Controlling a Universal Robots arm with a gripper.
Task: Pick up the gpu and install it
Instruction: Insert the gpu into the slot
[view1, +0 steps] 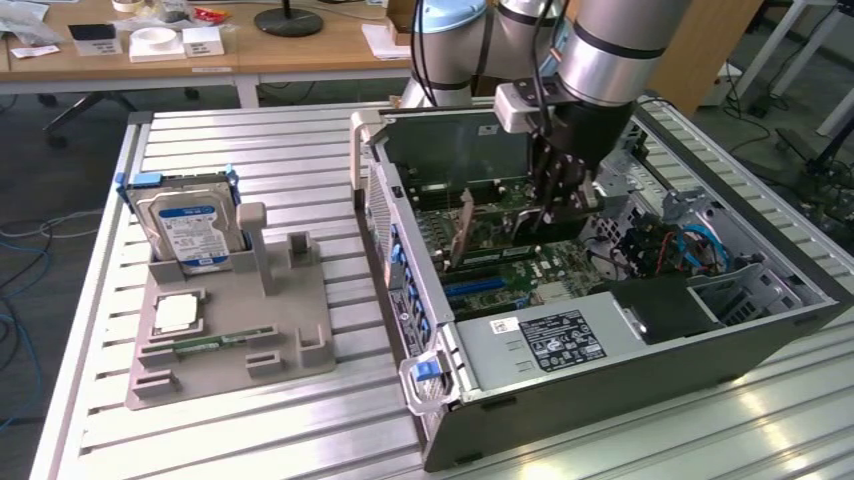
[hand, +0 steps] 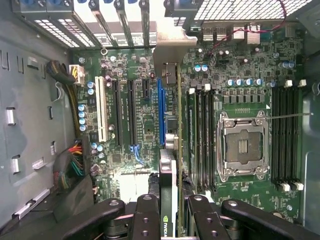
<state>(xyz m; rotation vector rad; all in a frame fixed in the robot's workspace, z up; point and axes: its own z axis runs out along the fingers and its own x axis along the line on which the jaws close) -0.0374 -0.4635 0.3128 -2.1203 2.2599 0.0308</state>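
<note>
Table: slotted metal top that carries the computer case.
Computer case: lies on its side with the side panel off, interior facing up.
Arm: reaches down from above into the open case.
Motherboard: covers the floor of the case, with its expansion slots running toward the case's rear grille.
Parts tray: grey holder outside the case, on the exterior view's left of it.
Hard drive: stands upright in the tray, well apart from the case.
Gpu: inside the case, standing on edge over the motherboard. Its silver bracket is still short of the case's rear slot openings, and its lower edge is still in the air, not down at the blue slot.
Gripper: inside the case, directly above the card's end farther from the case's rear.
Fingers: closed onto the gpu, one on each face, clamping it.
Processor socket: in the case beside the card, empty.
Memory stick: lies in the tray, outside the case.
Done: the card is picked up, brought into the case and lined up with the blue slot.
Left: its edge still has to be lowered into the slot, and the fingers have not let go.
</note>
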